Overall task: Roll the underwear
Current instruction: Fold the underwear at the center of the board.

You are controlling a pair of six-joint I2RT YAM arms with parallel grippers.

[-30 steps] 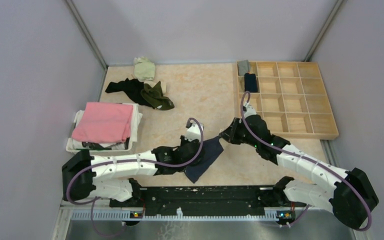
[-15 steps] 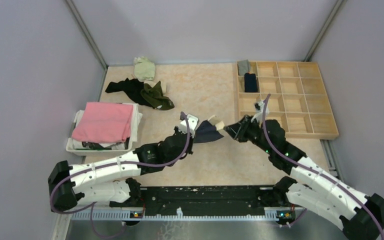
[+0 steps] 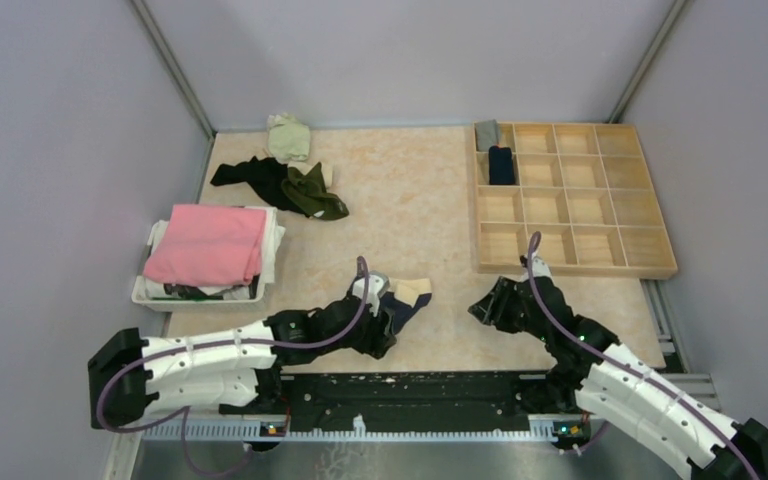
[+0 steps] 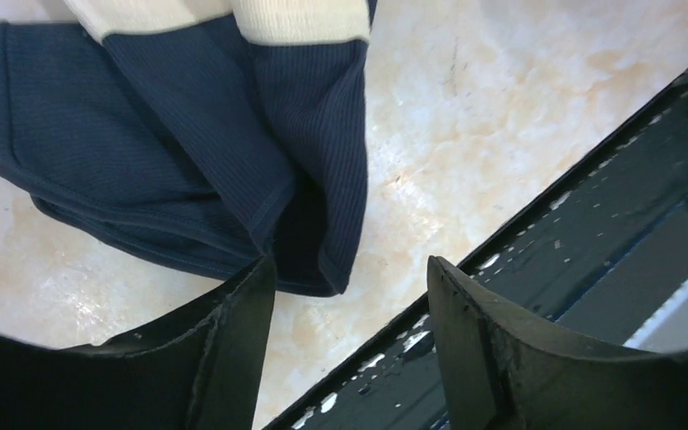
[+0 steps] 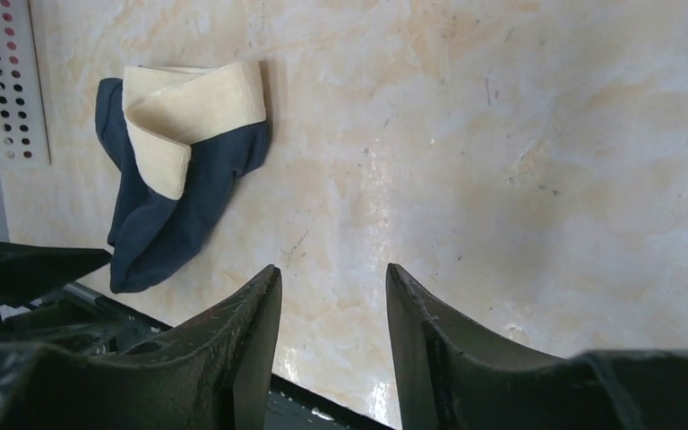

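From above, the navy underwear lies bunched on the worktop just beyond the base rail. Left wrist: the left claw gapes empty at that rail's edge. Right wrist: the right claw is apart too, holding nothing. Best flattened before rolling.

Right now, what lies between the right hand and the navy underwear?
Only bare table separates the right hand and the navy underwear, per the right wrist view.

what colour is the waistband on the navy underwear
Cream-beige waistband on soft navy underwear; clearest in right wrist view.
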